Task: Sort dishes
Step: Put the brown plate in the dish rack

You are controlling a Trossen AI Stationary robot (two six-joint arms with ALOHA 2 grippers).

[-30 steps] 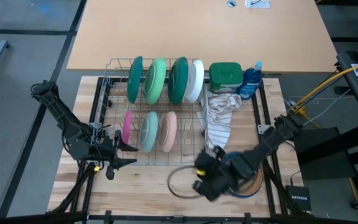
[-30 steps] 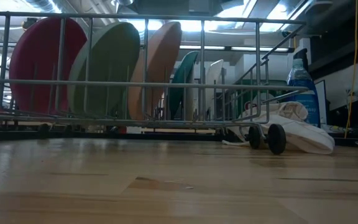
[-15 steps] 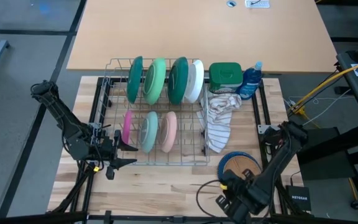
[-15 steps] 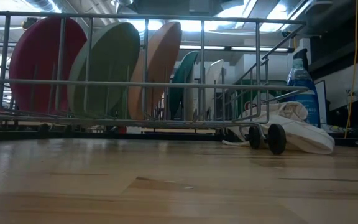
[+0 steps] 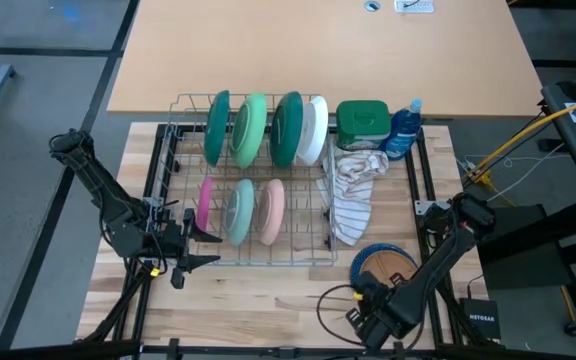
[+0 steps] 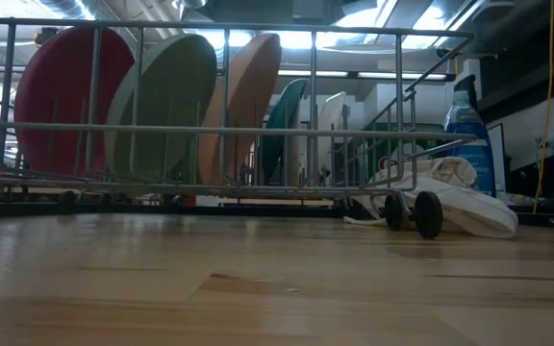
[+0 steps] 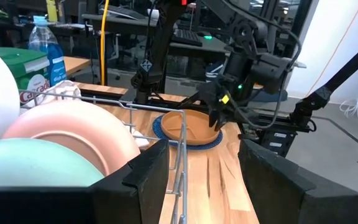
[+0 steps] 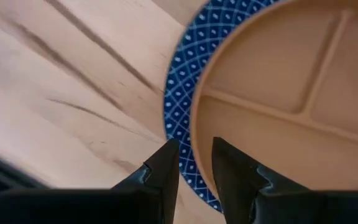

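The left gripper (image 5: 190, 247) waits with its jaws partly open beside the rack (image 5: 173, 180), exactly as 1 second ago. In that rack 7 plates stand on edge, including the pink plate (image 5: 204, 204). The right gripper (image 5: 360, 318) has swung from the table's middle to the front edge, jaws narrow and empty, just short of the brown plate (image 8: 284, 106) lying on the navy plate (image 8: 185, 81). It seems lined up for a rim pickup.

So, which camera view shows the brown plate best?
The right wrist view shows the brown plate best: it fills the right half of the frame, its dividers are clear, and it lies on the navy plate. The high view shows it small, beside the rack. The left wrist view shows it farther off. The low view misses it.
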